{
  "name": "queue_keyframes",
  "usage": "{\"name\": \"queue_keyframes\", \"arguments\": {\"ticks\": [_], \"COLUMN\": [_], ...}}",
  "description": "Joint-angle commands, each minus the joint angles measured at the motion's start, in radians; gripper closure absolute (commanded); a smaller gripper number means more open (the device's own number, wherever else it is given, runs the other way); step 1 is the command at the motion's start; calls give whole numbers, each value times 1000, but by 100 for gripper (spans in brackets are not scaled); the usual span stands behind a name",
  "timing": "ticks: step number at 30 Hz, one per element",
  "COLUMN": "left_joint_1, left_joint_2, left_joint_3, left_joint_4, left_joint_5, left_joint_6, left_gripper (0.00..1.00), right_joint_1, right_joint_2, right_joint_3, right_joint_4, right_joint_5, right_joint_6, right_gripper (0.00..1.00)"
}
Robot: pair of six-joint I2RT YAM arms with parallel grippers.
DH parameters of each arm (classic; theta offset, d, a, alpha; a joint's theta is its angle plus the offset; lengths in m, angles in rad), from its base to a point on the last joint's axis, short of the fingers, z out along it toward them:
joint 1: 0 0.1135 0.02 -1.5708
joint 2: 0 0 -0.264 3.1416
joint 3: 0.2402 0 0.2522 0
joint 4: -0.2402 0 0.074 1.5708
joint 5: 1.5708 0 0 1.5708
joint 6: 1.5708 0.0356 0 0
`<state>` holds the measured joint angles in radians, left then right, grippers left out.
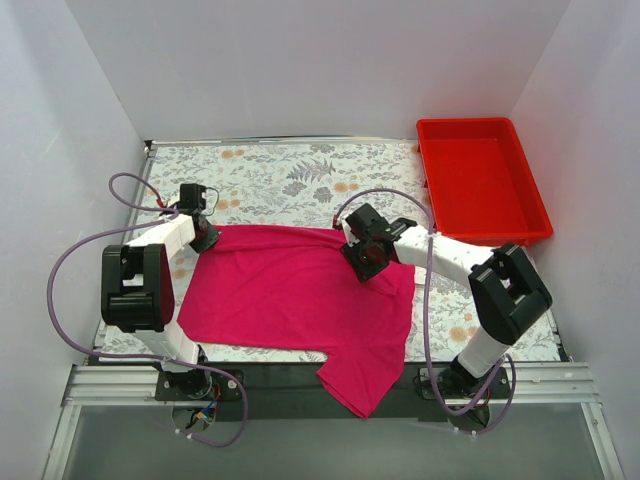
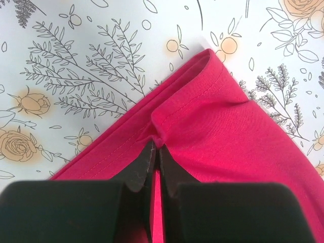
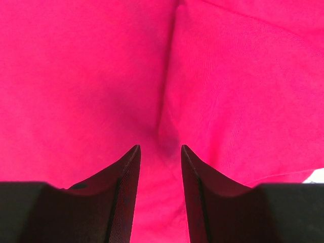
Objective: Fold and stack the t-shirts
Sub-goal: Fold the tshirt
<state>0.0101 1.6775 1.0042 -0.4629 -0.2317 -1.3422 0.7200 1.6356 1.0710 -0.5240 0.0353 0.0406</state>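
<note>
While my left claw (image 2: 156, 148) clamps the far-left hem of the t-shirt (image 1: 290, 290), my right claw (image 3: 159, 149) hangs parted directly over a crease at that edge's far-right end. The t-shirt lies spread on the surface (image 1: 280, 180), trailing toward me.

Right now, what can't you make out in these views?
- Left wrist: how much shirt is pinched; the left fingers cover it.
- Right wrist: whether the right fingers touch the shirt; fabric fills the frame, so depth is unclear.
- Top: how many layers the shirt has; the upper layer hides any below.
</note>
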Motion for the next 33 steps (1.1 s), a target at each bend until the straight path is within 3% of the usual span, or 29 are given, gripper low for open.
{"name": "queue_keyframes", "arguments": {"ticks": [1, 7, 14, 17, 18, 20, 25, 33], "left_joint_1": [4, 4, 4, 4, 4, 4, 4, 4], "left_joint_2": [-48, -44, -29, -27, -25, -25, -25, 10], "left_joint_3": [37, 53, 62, 62, 63, 63, 62, 68], "left_joint_4": [1, -8, -16, -14, -16, -16, -14, 10], "left_joint_5": [-34, -37, -35, -35, -38, -43, -57, 0], "left_joint_6": [20, 26, 32, 35, 38, 43, 63, 127], "left_gripper": [100, 100, 100, 100, 100, 100, 100, 100], "right_joint_1": [27, 53, 68, 70, 70, 67, 0, -201], "right_joint_2": [33, 89, 92, 93, 93, 92, 63, 133], "right_joint_3": [55, 67, 69, 69, 70, 84, 119, 199], "right_joint_4": [2, 1, 1, -4, -7, -21, -42, -56], "right_joint_5": [135, 238, 206, 209, 219, 265, 253, 49], "right_joint_6": [-13, -1, -7, -8, -10, -16, -36, -36], "right_gripper": [62, 64, 68, 77, 88, 99, 99, 94]}}
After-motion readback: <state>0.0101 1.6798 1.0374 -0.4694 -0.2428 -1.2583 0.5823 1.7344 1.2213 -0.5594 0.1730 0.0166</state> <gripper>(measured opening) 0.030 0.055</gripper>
